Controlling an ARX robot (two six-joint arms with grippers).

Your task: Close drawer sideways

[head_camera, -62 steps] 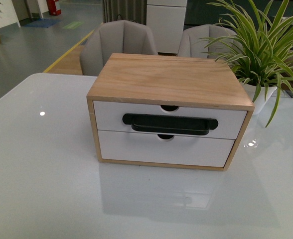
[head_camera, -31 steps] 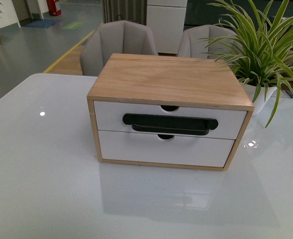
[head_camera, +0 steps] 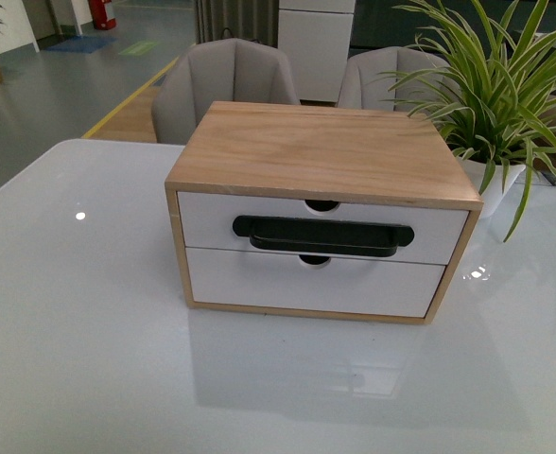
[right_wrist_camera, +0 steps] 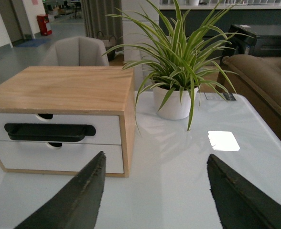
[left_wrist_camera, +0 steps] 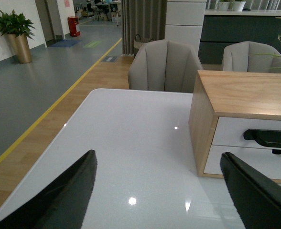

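The drawer (head_camera: 321, 228) is being seen flush in the wooden cabinet (head_camera: 321, 151), between both wide-open claws: left claw (left_wrist_camera: 162, 193), right claw (right_wrist_camera: 155, 198), neither clearly nearer.

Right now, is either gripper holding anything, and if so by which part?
Nothing is held. The left gripper and right gripper are both open above the white table, clear of the drawer, which sits flush in its wooden cabinet.
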